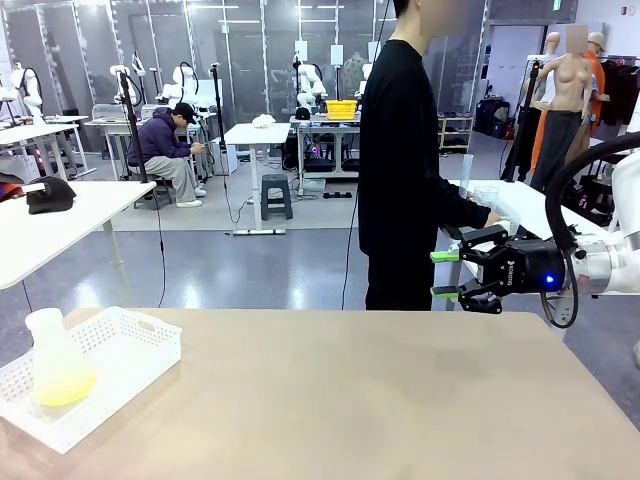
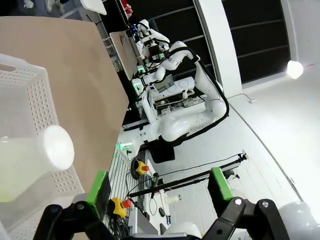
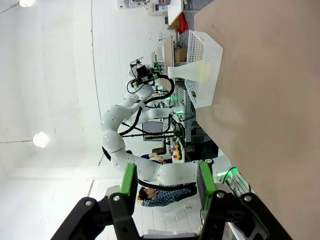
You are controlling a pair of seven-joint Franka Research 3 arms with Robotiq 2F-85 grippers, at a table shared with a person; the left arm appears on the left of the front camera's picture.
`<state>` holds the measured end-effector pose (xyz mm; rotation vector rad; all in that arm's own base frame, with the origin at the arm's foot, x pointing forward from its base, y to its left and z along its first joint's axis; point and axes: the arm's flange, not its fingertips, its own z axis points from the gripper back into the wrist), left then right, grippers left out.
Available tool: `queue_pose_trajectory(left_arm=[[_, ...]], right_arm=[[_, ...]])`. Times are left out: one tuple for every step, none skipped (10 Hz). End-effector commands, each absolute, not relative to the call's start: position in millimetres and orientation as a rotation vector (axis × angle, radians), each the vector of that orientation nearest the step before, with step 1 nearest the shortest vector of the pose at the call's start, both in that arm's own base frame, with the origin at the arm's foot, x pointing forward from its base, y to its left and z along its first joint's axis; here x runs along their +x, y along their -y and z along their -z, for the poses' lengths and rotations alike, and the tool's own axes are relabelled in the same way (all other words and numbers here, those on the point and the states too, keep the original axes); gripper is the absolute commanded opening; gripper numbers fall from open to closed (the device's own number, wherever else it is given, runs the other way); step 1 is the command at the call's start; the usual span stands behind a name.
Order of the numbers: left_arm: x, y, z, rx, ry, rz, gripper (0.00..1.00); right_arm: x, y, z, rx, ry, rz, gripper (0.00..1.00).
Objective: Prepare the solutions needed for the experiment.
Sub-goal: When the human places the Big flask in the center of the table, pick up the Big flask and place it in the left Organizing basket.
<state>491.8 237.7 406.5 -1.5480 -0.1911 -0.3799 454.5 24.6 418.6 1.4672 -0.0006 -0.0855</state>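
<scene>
A: Which way does the frosted white conical flask [image 1: 58, 362] stand, and where is the liquid?

B: In the front view it stands upright, long axis vertical, narrow neck uppermost, inside the white perforated plastic basket [image 1: 128, 352] at the near left of the tan table [image 1: 350, 390]. The pale yellow-green translucent solution [image 1: 64, 385] lies as a shallow layer across its wide base. Flask and basket sit well apart from the right gripper [image 1: 447, 274], far off to the side its fingertips point toward.

A: How do the tools stand?

B: The right gripper hangs beyond the table's far right edge, fingers horizontal, green pads [image 1: 445, 256] parted to a middling gap with nothing between them. In the left wrist view the left gripper [image 2: 157, 187] is spread wide and empty; the flask [image 2: 35, 160] lies close beside its left finger, neck end toward the camera.

A: What is cut off or unclear?

B: The left wrist view crops the flask's base at the frame edge, so only a faint green tint of liquid [image 2: 7, 192] shows. In the right wrist view the basket [image 3: 202, 65] and flask [image 3: 192, 70] are distant and turned sideways; the liquid cannot be made out. The person [image 1: 405, 160] at the far side has a hand partly hidden behind the right gripper.

A: Any writing?

B: A small pale mark on the right gripper's black body reads ROBOTIQ.
</scene>
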Motion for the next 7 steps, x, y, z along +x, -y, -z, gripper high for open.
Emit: queue_pose_trajectory(left_arm=[[490.4,-237.6,-408.0,-1.563,0.194,0.402,1.00],[490.4,-237.6,-408.0,-1.563,0.194,0.402,1.00],[490.4,-237.6,-408.0,-1.563,0.194,0.402,1.00],[490.4,-237.6,-408.0,-1.563,0.194,0.402,1.00],[490.4,-237.6,-408.0,-1.563,0.194,0.402,1.00],[490.4,-237.6,-408.0,-1.563,0.194,0.402,1.00],[490.4,-237.6,-408.0,-1.563,0.194,0.402,1.00]], right_arm=[[453.7,-24.1,-419.7,1.465,-0.002,0.078,0.61],[453.7,-24.1,-419.7,1.465,-0.002,0.078,0.61],[453.7,-24.1,-419.7,1.465,-0.002,0.078,0.61],[453.7,-24.1,-419.7,1.465,-0.002,0.078,0.61],[453.7,-24.1,-419.7,1.465,-0.002,0.078,0.61],[453.7,-24.1,-419.7,1.465,-0.002,0.078,0.61],[453.7,-24.1,-419.7,1.465,-0.002,0.078,0.61]])
